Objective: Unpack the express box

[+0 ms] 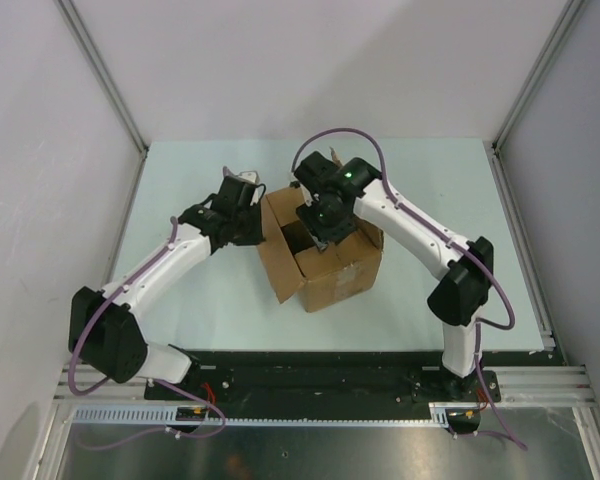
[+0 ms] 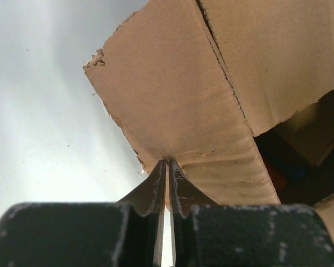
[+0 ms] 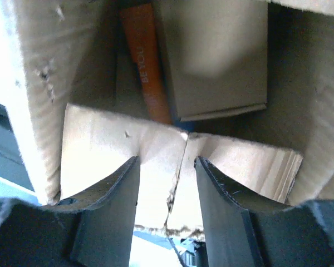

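Note:
The express box (image 1: 332, 268) is a brown carton standing open in the middle of the table. My left gripper (image 1: 248, 218) is shut on the edge of its left flap (image 2: 167, 100), with the fingertips (image 2: 162, 173) pinched together on the cardboard. My right gripper (image 1: 323, 218) hangs over the box opening, open and empty (image 3: 167, 164). Its fingers (image 3: 125, 183) stand apart in front of a pale cardboard panel with a split seam (image 3: 178, 172). Deeper inside lie an orange item (image 3: 145, 61) and a smaller cardboard packet (image 3: 217, 55). Blue and red items (image 2: 286, 167) show dimly inside.
The pale green table top (image 1: 200, 310) is walled by white panels left, right and behind. The black arm mounting rail (image 1: 310, 375) runs along the near edge. The box's outer wall (image 1: 345, 280) faces the arm bases.

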